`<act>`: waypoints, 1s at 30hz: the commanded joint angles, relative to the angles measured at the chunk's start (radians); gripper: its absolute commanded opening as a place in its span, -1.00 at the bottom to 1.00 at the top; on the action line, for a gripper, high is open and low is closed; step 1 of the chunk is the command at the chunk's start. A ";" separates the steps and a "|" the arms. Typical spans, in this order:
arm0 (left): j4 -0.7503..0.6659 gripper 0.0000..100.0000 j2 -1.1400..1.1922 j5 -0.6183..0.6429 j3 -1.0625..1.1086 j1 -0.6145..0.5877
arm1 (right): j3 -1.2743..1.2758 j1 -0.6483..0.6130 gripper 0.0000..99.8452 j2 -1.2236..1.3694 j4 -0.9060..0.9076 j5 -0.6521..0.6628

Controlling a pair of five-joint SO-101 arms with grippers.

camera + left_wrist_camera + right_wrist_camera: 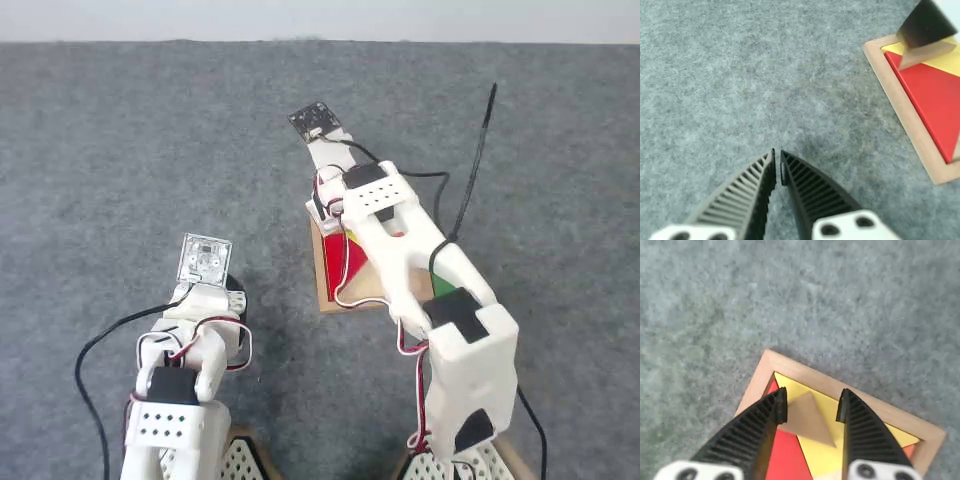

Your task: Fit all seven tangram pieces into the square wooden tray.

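Observation:
The square wooden tray [324, 285] lies mid-table under my right arm [385, 205]. A red piece [335, 265], a yellow piece [353, 244] and a bit of green [443, 284] show in it. Over the tray's corner [769, 360] my right gripper [811, 402] stands open, its fingers either side of a tan triangle [810, 417] that is over the yellow piece and the edge of the red one. I cannot tell whether the pads touch it. My left gripper [777, 152] is shut and empty above bare carpet, left of the tray [905, 112] with its red piece [935, 105].
Grey carpet [150, 150] covers the table all round the tray. My left arm [195, 340] stands at the near left. Black cables [470, 190] run beside the right arm. The right gripper's dark finger [927, 22] shows over the tray in the left wrist view.

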 commanded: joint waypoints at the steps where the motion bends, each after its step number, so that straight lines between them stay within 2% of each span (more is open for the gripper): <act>1: 0.008 -0.97 -0.012 0.008 -0.008 -0.005 | -0.055 -0.008 -0.64 -0.008 -0.019 -0.011; 14: 0.008 -0.97 -0.012 0.008 -0.008 -0.005 | -0.044 -0.008 -0.65 -0.013 0.131 0.035; 24: 0.008 -0.97 -0.012 0.008 -0.008 -0.005 | 0.054 -0.007 -0.64 -0.150 0.120 0.083; 30: 0.008 -0.97 -0.012 0.008 -0.008 -0.005 | 0.235 -0.007 -0.64 -0.308 0.053 0.141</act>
